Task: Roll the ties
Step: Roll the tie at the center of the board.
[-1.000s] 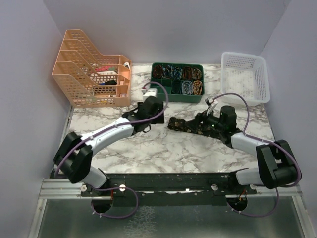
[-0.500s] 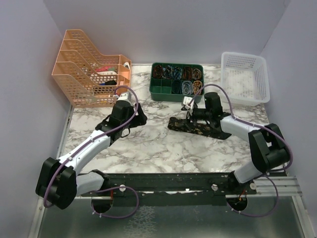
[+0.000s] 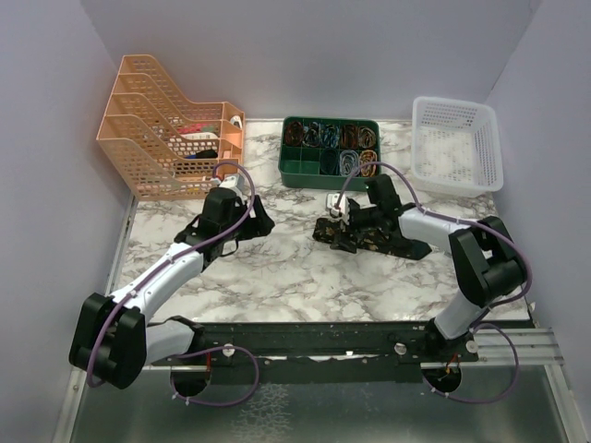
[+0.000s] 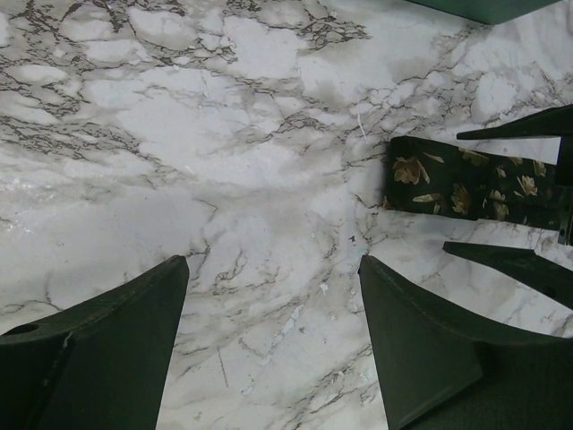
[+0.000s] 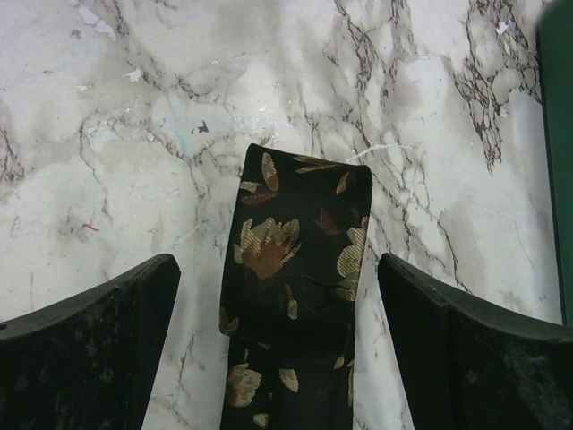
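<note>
Right wrist | tie [image 5: 295,224] lies flat on desk [image 5: 134,134], unrolled | right gripper [image 5: 277,264] jaws released, straddling its blunt end, no grasp | left gripper [image 4: 273,269] jaws released over bare desk nearby | progress: no roll formed, all rolling left

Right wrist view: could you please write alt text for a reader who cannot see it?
A black tie with tan-gold flowers lies flat on the marble table, blunt end toward the top. The open right gripper straddles it; a green tray edge shows at far right.
</note>
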Tool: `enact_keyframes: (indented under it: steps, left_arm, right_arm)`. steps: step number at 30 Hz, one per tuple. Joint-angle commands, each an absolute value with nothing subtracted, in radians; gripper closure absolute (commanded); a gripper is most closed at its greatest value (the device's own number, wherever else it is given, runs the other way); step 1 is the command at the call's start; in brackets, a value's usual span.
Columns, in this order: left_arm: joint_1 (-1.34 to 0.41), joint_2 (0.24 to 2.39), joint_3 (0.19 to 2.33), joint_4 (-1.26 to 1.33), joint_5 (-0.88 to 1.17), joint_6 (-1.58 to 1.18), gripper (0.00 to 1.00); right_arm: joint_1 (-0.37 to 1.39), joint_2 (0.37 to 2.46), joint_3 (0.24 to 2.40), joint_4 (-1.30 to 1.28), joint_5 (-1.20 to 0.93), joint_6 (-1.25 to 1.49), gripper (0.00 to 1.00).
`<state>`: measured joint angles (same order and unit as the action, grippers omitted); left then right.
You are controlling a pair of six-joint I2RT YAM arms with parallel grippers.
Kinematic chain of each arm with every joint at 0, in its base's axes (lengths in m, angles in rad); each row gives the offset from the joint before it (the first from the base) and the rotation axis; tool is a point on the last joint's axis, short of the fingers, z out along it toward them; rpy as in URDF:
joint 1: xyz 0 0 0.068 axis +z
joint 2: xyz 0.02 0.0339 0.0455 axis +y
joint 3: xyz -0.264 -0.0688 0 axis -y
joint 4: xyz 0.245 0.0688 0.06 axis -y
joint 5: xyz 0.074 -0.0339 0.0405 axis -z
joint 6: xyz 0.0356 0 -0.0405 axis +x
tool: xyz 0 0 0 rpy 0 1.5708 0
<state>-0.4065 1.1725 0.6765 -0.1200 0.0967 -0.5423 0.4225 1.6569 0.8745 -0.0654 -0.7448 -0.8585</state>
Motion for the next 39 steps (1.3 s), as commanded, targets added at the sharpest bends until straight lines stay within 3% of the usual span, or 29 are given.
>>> enact_keyframes:
  steps: [1,8,26,39]
  left_arm:
    - [-0.387,1.168,0.662,-0.102,0.139,-0.52,0.21]
    - [-0.372,1.171,0.649,-0.103,0.145,-0.518,0.21]
    - [-0.333,1.125,0.628,-0.144,0.146,-0.497,0.21]
    - [-0.294,1.087,0.604,-0.175,0.118,-0.508,0.21]
  right_arm:
    - [0.432,1.701,0.914,-0.085,-0.701,-0.875,0.01]
    - [0.484,1.787,1.009,-0.187,-0.677,-0.876,0.09]
    - [0.573,1.841,1.047,-0.216,-0.558,-0.851,0.49]
    - [0.764,1.91,1.108,-0.087,-0.592,-0.729,0.54]
